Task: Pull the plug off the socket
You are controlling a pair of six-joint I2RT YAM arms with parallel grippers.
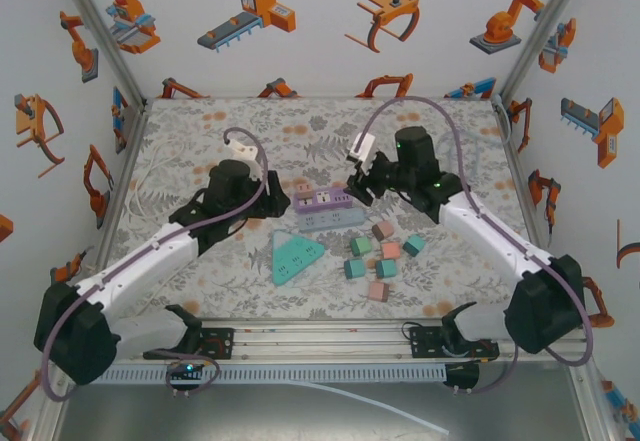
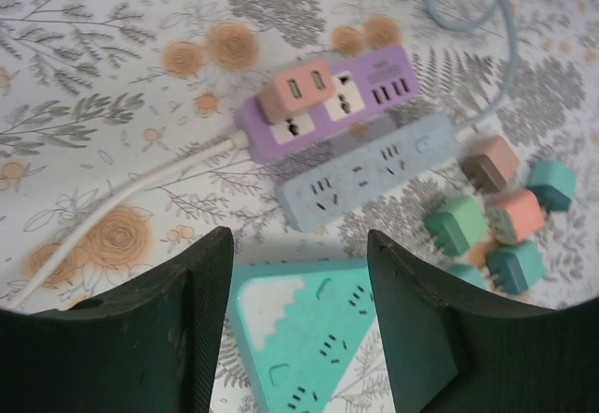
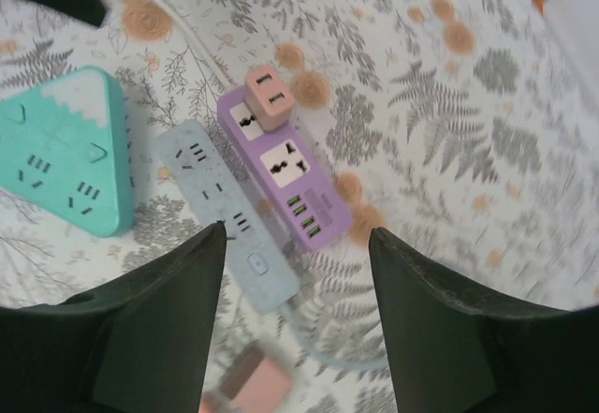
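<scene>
A pink plug (image 2: 297, 90) sits pushed into the left end of a purple socket strip (image 2: 374, 90); it shows too in the right wrist view as the plug (image 3: 269, 95) on the strip (image 3: 295, 184). From above, the plug (image 1: 301, 194) and strip (image 1: 330, 197) lie mid-table between the arms. My left gripper (image 2: 299, 272) is open, hovering behind a teal triangular socket (image 2: 309, 338), short of the plug. My right gripper (image 3: 298, 240) is open above the strip's USB end, nothing between its fingers.
A grey-blue socket strip (image 1: 332, 220) lies alongside the purple one on its near side. Several loose plug blocks (image 1: 380, 256) in teal, pink and brown are scattered to the right. A white cable (image 2: 122, 207) runs left from the purple strip.
</scene>
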